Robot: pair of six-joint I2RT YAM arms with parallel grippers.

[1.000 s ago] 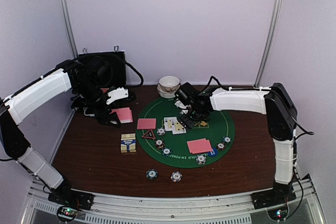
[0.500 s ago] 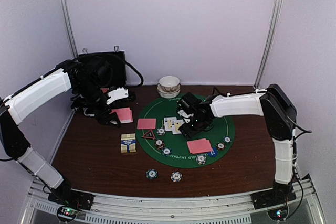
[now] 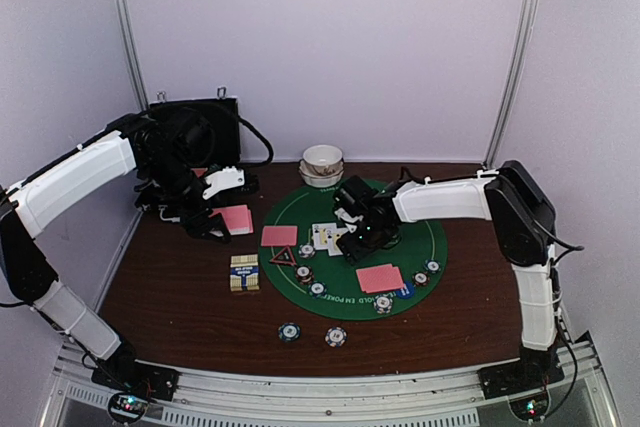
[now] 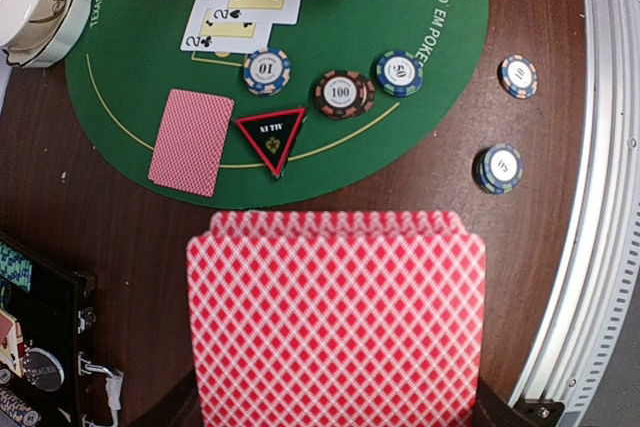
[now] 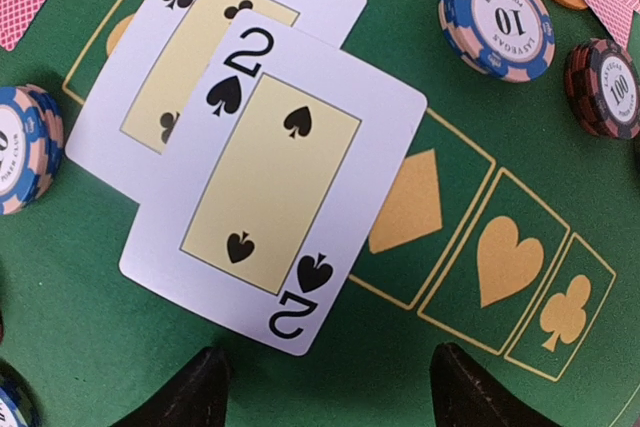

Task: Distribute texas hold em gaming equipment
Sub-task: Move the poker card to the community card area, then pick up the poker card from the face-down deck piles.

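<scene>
Now the left gripper (image 3: pixel 207 220) is clamped on a pink-backed deck (image 4: pixel 335 317), held flat and back up over the tabletop (image 3: pixel 170 297) left of the green mat (image 3: pixel 420 237). The deck sticks out ahead of that gripper, its free edge facing the mat. On the mat the two of spades (image 5: pixel 275 187) lies face up, overlapping the two of clubs (image 5: pixel 150 67). Their long axes are parallel, running near to far across the tabletop, and sit on a slant in the right wrist view. The right gripper (image 5: pixel 328 367) hangs low over the mat just beside the spade card's near corner, its fingers spread apart with nothing between them. A face-down card (image 4: pixel 190 142) lies at the mat's left side, its long axis running left to right, crosswise to the twos. Just beside it the triangle marker (image 4: pixel 270 137) lies flat, one corner pointing off the mat toward the deck. Three chips (image 4: pixel 344 94) curve along the mat from between the marker and the twos toward the near edge. Two more lie off the mat on bare wood, well apart from the deck.
</scene>
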